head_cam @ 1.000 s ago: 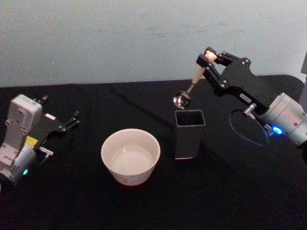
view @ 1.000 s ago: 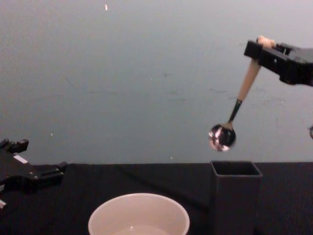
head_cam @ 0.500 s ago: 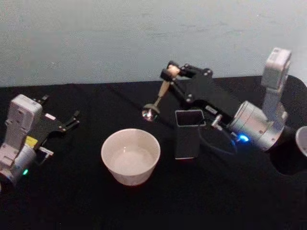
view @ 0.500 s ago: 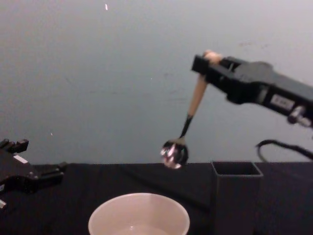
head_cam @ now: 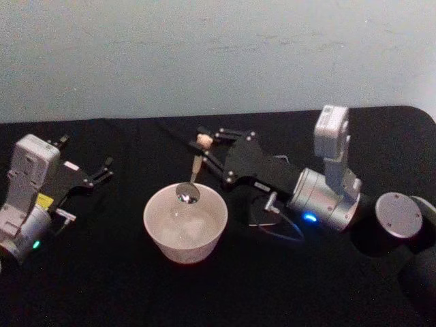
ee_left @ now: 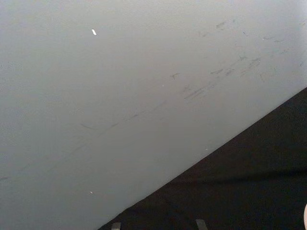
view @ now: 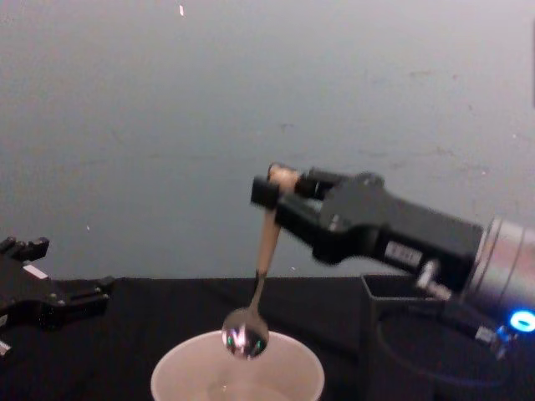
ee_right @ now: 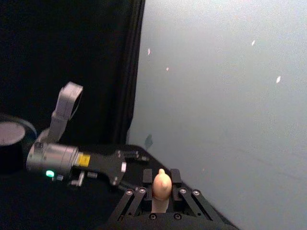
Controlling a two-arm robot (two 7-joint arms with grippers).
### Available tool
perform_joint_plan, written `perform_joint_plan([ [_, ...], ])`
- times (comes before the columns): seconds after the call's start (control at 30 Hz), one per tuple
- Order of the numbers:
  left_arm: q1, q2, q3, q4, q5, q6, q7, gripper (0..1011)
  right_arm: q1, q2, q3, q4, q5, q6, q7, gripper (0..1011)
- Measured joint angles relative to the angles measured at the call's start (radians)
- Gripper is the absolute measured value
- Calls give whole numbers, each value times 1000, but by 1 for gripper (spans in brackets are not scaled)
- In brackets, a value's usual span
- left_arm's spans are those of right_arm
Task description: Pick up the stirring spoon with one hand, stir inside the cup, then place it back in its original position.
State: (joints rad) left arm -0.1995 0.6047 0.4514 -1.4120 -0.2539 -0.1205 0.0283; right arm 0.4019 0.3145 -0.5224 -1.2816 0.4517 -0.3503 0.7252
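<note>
The stirring spoon (head_cam: pixel 194 169) hangs nearly upright, its shiny bowl (view: pixel 244 338) at rim height just inside the far side of the cream-white cup (head_cam: pixel 151 216). My right gripper (head_cam: pixel 203 142) is shut on the top of the beige handle (view: pixel 268 234); the wrist view shows the bear head (ee_right: pixel 161 183) between the fingers. The cup's rim (view: pixel 175 363) lies directly under the spoon. The dark square holder (view: pixel 376 313) stands to the right of the cup, largely covered by my right arm. My left gripper (head_cam: pixel 87 152) rests open at the table's left, well clear of the cup.
A black cloth covers the table (head_cam: pixel 102 286), with a pale wall (head_cam: pixel 204 54) behind it. My right arm's cable (view: pixel 435 376) loops in front of the holder. A round grey joint cap (head_cam: pixel 398 214) sits at the far right.
My right gripper has carried the spoon left and down, from above the holder to the cup's rim. The left arm has not moved.
</note>
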Motion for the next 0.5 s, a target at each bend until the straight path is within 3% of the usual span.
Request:
perform_joint_plan([
  [0.5, 0, 0, 0, 0, 0, 0, 0, 1001, 46, -60, -42, 148, -79, -74, 6, 214],
])
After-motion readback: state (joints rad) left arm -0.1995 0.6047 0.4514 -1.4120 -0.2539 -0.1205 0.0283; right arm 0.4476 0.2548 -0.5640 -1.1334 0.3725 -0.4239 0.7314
